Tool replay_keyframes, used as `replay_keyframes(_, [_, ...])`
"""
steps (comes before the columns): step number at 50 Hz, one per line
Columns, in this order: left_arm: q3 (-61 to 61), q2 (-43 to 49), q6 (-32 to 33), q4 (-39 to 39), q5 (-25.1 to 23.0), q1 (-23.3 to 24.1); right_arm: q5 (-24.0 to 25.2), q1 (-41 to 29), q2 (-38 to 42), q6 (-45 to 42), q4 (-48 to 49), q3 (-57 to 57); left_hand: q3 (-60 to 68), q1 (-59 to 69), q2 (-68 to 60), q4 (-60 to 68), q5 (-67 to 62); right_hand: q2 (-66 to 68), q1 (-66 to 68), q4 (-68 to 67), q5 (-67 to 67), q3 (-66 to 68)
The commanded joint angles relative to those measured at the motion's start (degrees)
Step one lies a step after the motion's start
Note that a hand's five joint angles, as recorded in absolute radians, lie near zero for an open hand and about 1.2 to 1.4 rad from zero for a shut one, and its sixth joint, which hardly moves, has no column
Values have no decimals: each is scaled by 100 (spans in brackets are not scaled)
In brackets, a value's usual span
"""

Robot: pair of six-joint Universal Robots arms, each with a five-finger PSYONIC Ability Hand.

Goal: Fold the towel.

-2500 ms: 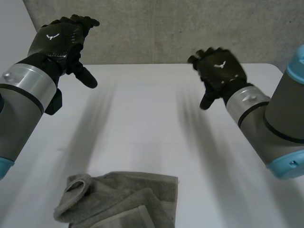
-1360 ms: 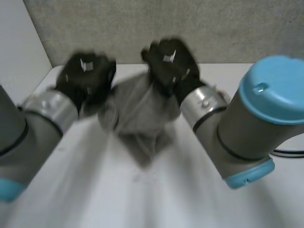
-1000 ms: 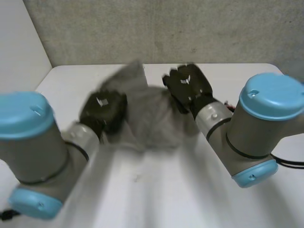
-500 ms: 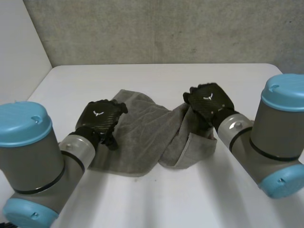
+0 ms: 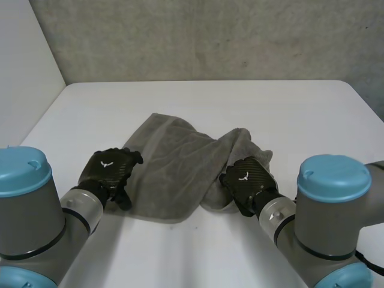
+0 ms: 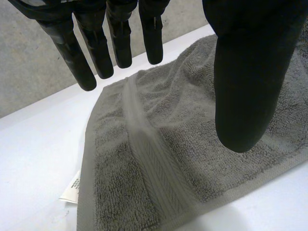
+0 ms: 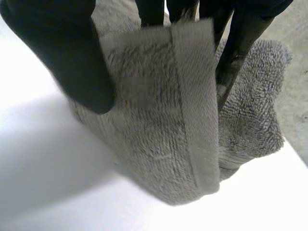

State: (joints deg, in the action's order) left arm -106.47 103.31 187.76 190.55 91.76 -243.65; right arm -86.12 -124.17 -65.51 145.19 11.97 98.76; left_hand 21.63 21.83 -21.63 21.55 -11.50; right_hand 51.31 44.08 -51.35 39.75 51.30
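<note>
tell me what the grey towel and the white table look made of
The grey towel: looped terry pile, probably cotton, matte and fuzzy, with a flat woven band near one edge. The white table: smooth hard top, maybe laminate; a dull sheen, no grain visible.

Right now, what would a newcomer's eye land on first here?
A rumpled grey towel lies in the middle of the white table. The right hand pinches the towel's bunched right end between thumb and fingers, holding a hemmed edge up. The left hand hovers open over the near left corner.
</note>
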Motion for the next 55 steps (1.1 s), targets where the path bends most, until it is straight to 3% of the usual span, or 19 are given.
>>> replay_keyframes(1, [-58,-4,-3,0,-9,19,-80,59,117,-868,499,56,171,150,-170,178,-184,2869,3592,-2865,3025,2870])
replay_keyframes(8, [-84,31,-3,9,-9,107,-19,86,-147,-641,640,-32,-80,-101,81,-73,68,2869,3592,-2865,3025,2870])
replay_keyframes(11, [-75,93,-3,26,-9,142,-10,191,-358,115,684,-199,-165,-186,166,-158,153,2869,3592,-2865,3025,2870])
replay_keyframes(18, [-23,321,-3,44,-9,186,60,1700,-446,2125,605,-883,-165,-186,166,-158,153,2869,3592,-2865,3025,2870])
replay_keyframes(22, [12,453,6,140,0,178,130,2158,-306,2443,569,-1147,-182,-203,183,-175,170,2869,3592,-2865,3025,2870])
replay_keyframes(29, [30,594,6,369,0,186,218,3003,117,1980,438,-1315,-165,-186,166,-158,153,2869,3592,-2865,3025,2870])
replay_keyframes(55, [294,1077,15,501,-35,213,333,3012,337,1785,446,-1306,877,857,-877,885,-890,2869,3592,-2865,3025,2870])
